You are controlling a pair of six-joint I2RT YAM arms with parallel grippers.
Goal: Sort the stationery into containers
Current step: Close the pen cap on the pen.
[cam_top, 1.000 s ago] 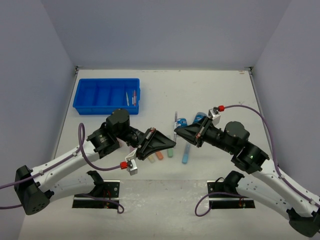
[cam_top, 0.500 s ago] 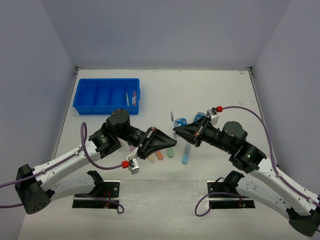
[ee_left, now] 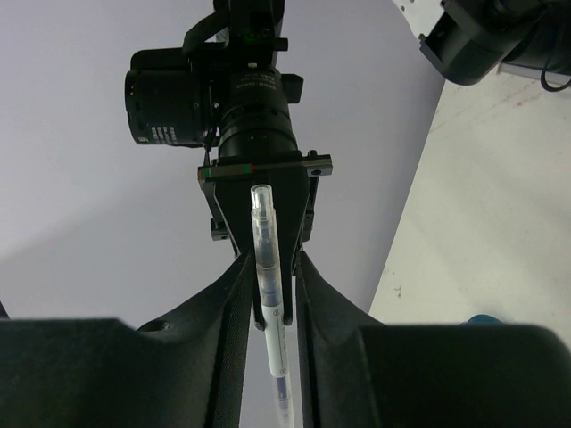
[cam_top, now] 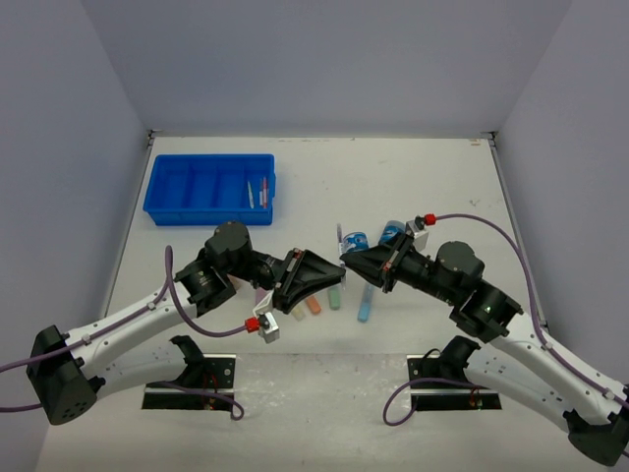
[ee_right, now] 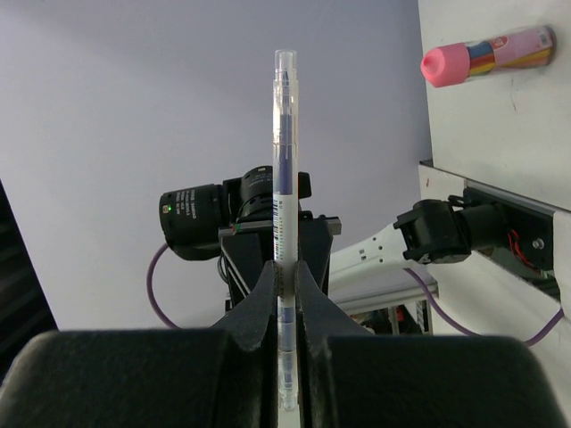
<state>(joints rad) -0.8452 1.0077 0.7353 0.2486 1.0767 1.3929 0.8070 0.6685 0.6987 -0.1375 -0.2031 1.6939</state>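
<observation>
A thin clear pen (cam_top: pixel 340 236) with a blue core is held level between the two arms at the table's middle. My right gripper (cam_top: pixel 346 260) is shut on it; in the right wrist view the pen (ee_right: pixel 283 160) sticks straight out of the right gripper (ee_right: pixel 284 272). My left gripper (cam_top: pixel 337 276) meets it tip to tip. In the left wrist view the left gripper (ee_left: pixel 272 267) is open, its fingers on either side of the pen (ee_left: pixel 265 259) with a narrow gap each side. The blue tray (cam_top: pixel 210 187) lies at the far left, with two pens (cam_top: pixel 257 193) in its right compartment.
Green (cam_top: pixel 335 297), orange (cam_top: pixel 314 306) and blue (cam_top: pixel 365 307) marker sticks lie under the grippers. Two round blue tubs (cam_top: pixel 359 240) sit just behind them. A pink-capped bottle (ee_right: pixel 486 52) lies on the table in the right wrist view. Grey walls enclose the table.
The left gripper has closed in on the right gripper's tips and its jaws have parted around the pen. The right gripper, still holding the pen, stayed in place.
</observation>
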